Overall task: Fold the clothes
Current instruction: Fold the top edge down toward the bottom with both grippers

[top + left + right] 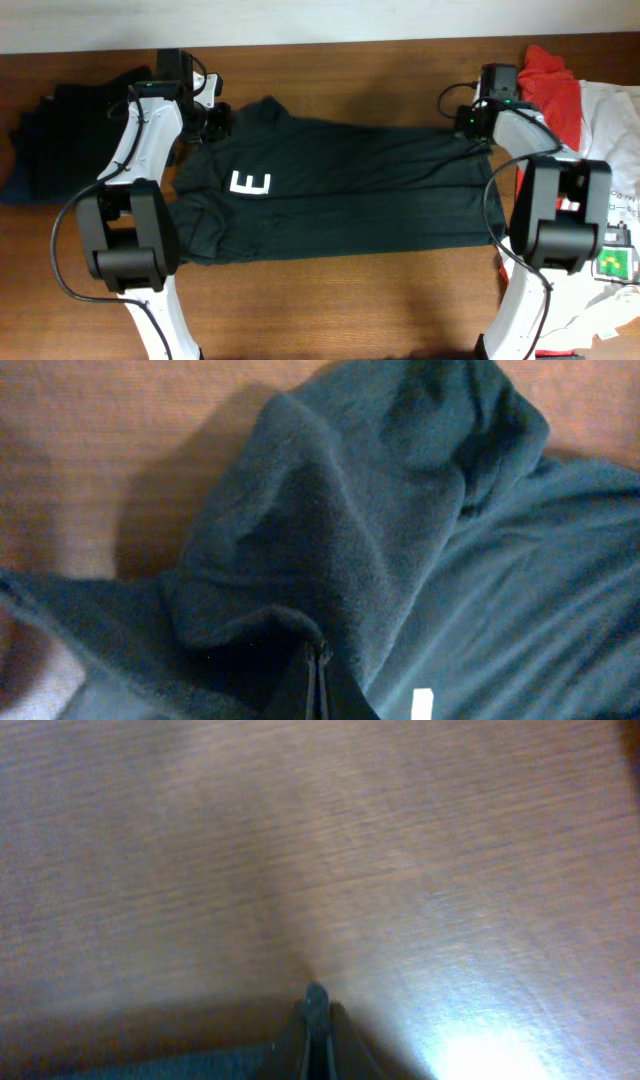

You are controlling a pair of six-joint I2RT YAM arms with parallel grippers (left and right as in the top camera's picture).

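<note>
The black short-sleeved cloth T-shirt (pixel 360 190) showing a white block letter E (pixel 250 184) lies flat on the wooden table (pixel 350 300), long axis running from my left side to my right, the letter's top toward my left. My left jaws pinch its bunched far corner; my right jaws are closed on the opposite far hem, thinly, I judge. That hold could slip when lifting, skewing the fold.

Clothes on my wooden table (pixel 350 310).
I see a black T-shirt (pixel 350 200) spread mid-table, dark pile (pixel 60 140) left, red garment (pixel 552 85) and white garment (pixel 615 140) right.
</note>
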